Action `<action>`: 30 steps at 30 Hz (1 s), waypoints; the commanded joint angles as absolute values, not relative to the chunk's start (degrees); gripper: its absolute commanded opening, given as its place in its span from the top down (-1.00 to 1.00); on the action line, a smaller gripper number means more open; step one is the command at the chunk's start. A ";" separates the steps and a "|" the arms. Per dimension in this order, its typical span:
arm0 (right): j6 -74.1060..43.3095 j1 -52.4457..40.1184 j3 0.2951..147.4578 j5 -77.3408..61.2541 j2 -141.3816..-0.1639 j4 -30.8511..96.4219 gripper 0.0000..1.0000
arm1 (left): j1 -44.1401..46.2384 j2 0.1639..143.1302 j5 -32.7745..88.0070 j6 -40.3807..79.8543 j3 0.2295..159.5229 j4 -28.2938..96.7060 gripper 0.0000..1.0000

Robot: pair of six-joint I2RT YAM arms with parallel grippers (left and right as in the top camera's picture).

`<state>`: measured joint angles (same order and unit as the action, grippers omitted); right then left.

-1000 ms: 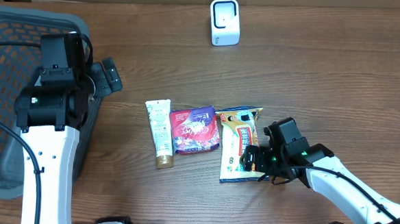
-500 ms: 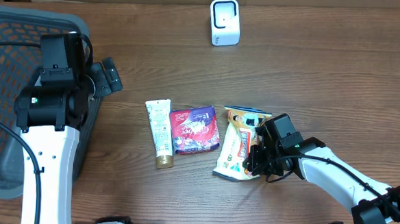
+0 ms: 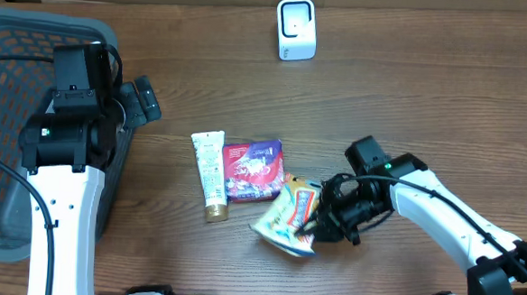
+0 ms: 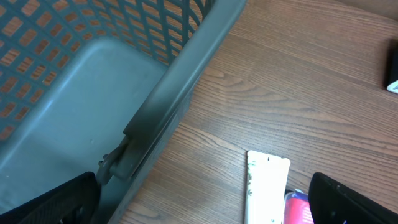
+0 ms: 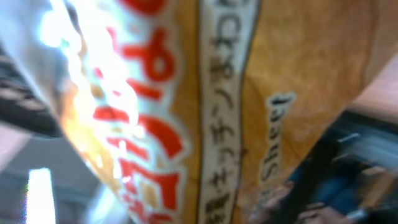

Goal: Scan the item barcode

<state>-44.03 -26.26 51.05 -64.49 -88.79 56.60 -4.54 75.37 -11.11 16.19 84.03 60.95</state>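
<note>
A glossy orange-and-white packet [image 3: 288, 223] of kitchen cleaning sheets is held up above the front middle of the brown wooden table [image 3: 429, 93], slanted and crumpled, with its lower end pointing front-left and its upper end close to the corner of a red-and-purple foil pouch [image 3: 253, 170]. The right gripper [image 3: 325, 226] has its black jaws pressed together on the packet's right edge, pinching the thin film. From overhead it is not clear whether the packet's lower end touches the wood. In the right wrist view the packet fills the frame at very close range and is blurred. It shows an orange ground, large red characters with white outlines, a pale vertical band carrying dark Japanese script, the word "Sheet" in dark letters, and a strong white glare down the left side. Just left of the pouch lies a white squeeze tube with a gold cap [image 3: 210, 172], lengthwise with the cap toward the front. A small white box-shaped scanner [image 3: 296, 28] stands well apart at the back of the table. The left gripper [image 3: 139, 102] hangs beside the wall of a grey plastic mesh basket [image 3: 14, 80] at the left, with its jaws spread wide and nothing between them.
</note>
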 commanded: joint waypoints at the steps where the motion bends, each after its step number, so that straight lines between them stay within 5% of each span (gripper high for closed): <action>1: -65.76 -25.85 53.34 -73.87 -88.64 55.79 0.93 | -4.49 74.89 -10.48 16.75 84.75 61.12 -0.99; 11: -103.94 -21.98 53.34 -77.56 -88.66 45.98 0.93 | -4.49 74.89 -10.48 16.73 84.75 61.10 -0.99; 17: -122.67 -15.59 53.32 -67.24 -89.49 37.52 0.93 | -4.49 74.89 -10.48 16.75 84.75 61.10 -1.00; 30: -123.87 -3.60 53.32 -61.19 -96.92 35.62 0.82 | -4.49 74.89 -10.48 16.75 84.75 61.12 -0.99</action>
